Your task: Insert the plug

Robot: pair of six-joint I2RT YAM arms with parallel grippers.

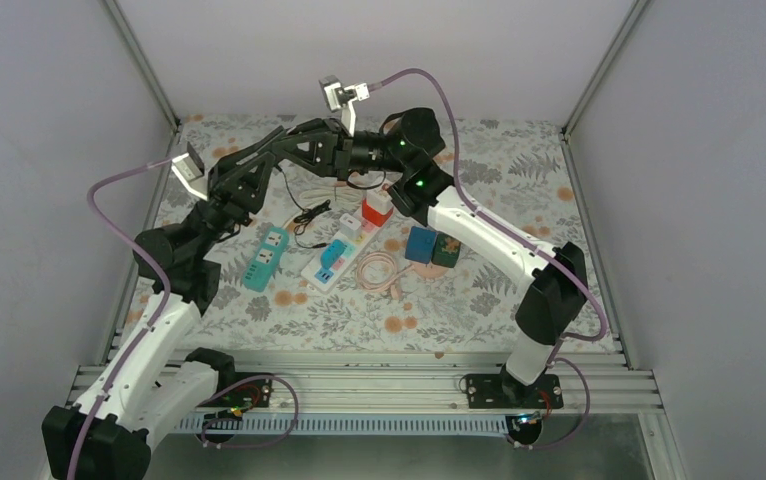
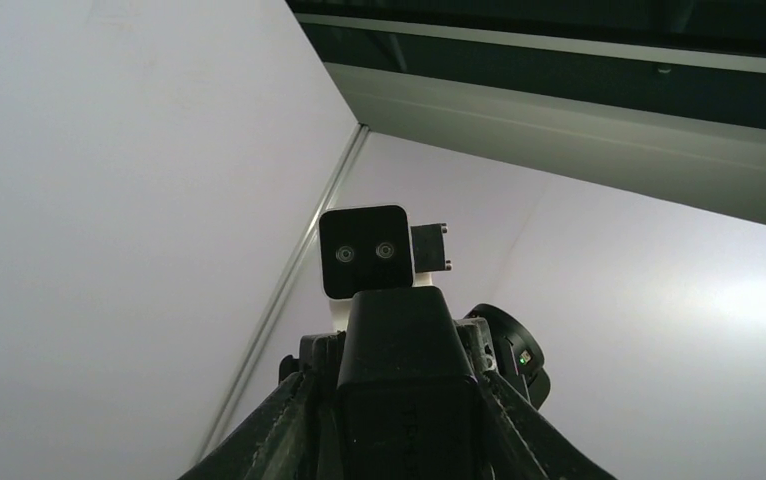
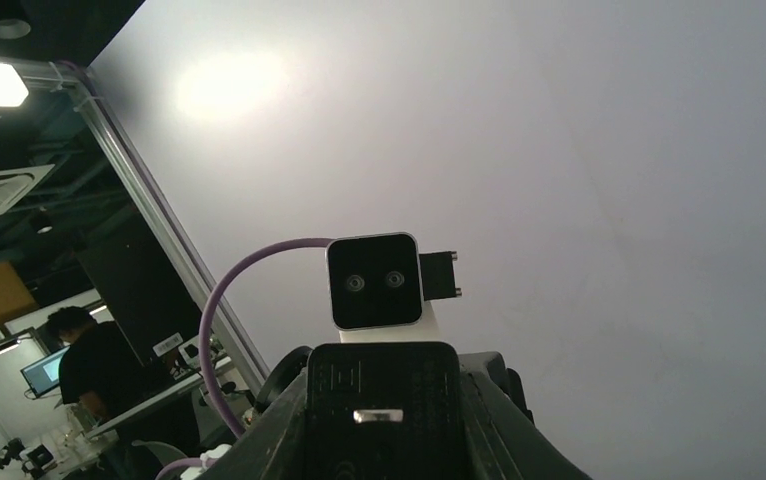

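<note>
A black plug hangs in the air above the back of the table, held between both grippers. My left gripper reaches it from the left, and in the left wrist view its fingers lie against the sides of the plug. My right gripper comes from the right and is shut on the plug, whose face shows one metal prong. A white power strip and a teal power strip lie on the floral cloth below.
The white strip carries a teal plug and a red-and-white adapter. A blue cube and a green cube sit to its right, near a coil of pink cable. White and black cables lie behind. Grey walls enclose three sides.
</note>
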